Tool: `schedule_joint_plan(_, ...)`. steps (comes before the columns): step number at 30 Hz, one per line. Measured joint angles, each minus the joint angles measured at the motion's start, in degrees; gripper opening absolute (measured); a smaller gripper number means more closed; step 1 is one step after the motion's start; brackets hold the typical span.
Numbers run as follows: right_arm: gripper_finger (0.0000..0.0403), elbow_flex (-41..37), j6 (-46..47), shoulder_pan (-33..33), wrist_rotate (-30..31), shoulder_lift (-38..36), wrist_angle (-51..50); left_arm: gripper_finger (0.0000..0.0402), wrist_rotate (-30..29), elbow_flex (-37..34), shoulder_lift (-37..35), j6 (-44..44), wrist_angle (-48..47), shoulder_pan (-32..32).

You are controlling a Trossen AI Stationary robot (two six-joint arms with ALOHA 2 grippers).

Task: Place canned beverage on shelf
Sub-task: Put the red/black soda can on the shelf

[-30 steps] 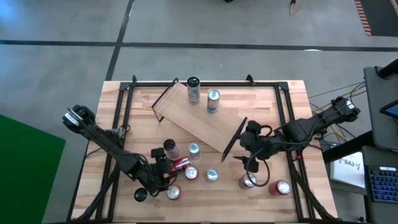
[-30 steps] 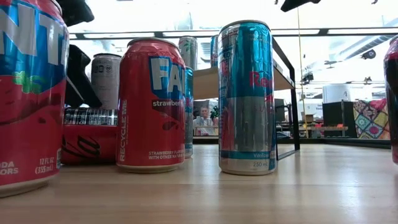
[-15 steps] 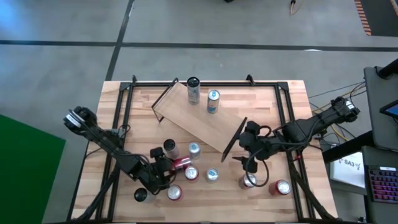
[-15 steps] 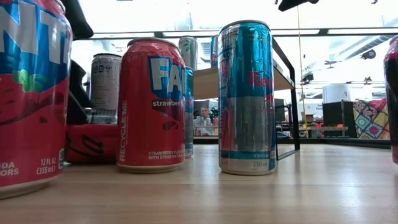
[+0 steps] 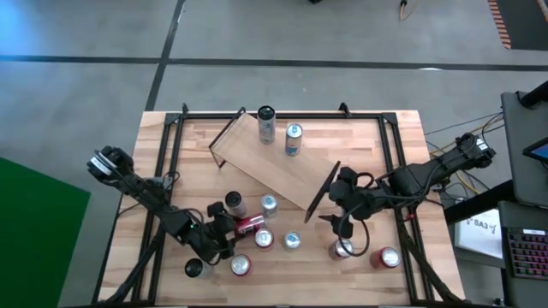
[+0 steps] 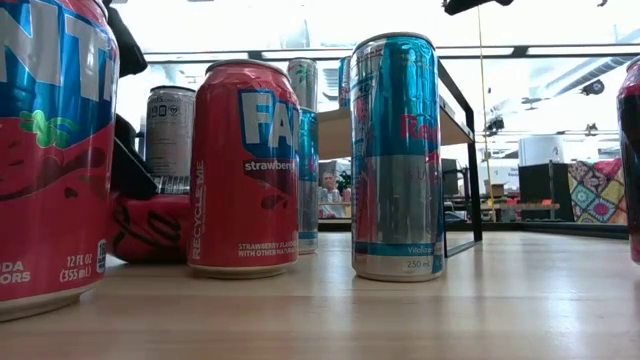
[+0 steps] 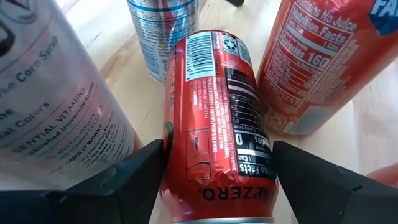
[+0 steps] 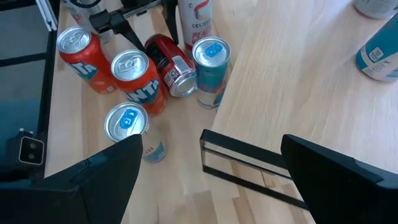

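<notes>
A red Coke Zero can [image 7: 214,118] lies on its side on the table among standing cans, also visible in the high view [image 5: 250,225]. My left gripper [image 7: 219,148] is open and low over it, one finger along each long side of the can, near the end closest to the wrist. The shelf [image 5: 278,167] lies skewed across the table's middle, with two cans [image 5: 266,124] [image 5: 294,139] standing on its far end. My right gripper [image 5: 344,221] hangs open well above the table by the shelf's right frame [image 8: 249,165] and holds nothing. My left gripper comes at the lying can slanting down from the table's left, fingers along its length. The finger [image 7: 140,171] on one side and the finger [image 7: 298,168] on the other stand right beside the can's long sides. Whether they touch it I cannot tell.
Standing cans crowd the red can: a white Celsius can [image 5: 233,204], a blue-silver can [image 5: 268,205], red Fanta cans [image 5: 263,239] [image 5: 240,265], a blue can [image 5: 292,240]. A black-topped can [image 5: 195,268] stands by my left arm. A silver can [image 5: 342,249] and a red one [image 5: 388,257] stand near right.
My left gripper has sunk toward the table and rolled a little, its fingers now down beside the lying red can. The can has shifted a little.
</notes>
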Motion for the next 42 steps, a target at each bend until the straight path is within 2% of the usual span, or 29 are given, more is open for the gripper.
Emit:
schedule_joint_plan(11,0.0373,0.00,0.05,0.00,0.00,0.02,1.29,0.0280,-1.55,1.29,0.20,2.90,-1.21,-0.04)
schedule_joint_plan(24,0.0373,0.00,0.02,0.00,0.02,0.02,1.55,0.0323,-4.04,1.83,0.17,4.94,-1.96,-0.02)
schedule_joint_plan(33,0.0373,0.02,0.00,-0.04,0.02,0.02,2.04,0.0322,-3.41,0.78,0.27,4.94,-1.37,0.05)
schedule_joint_plan(42,0.0373,0.02,0.00,-0.04,0.02,0.04,2.44,0.0322,-3.24,0.72,3.82,4.96,3.15,0.05)
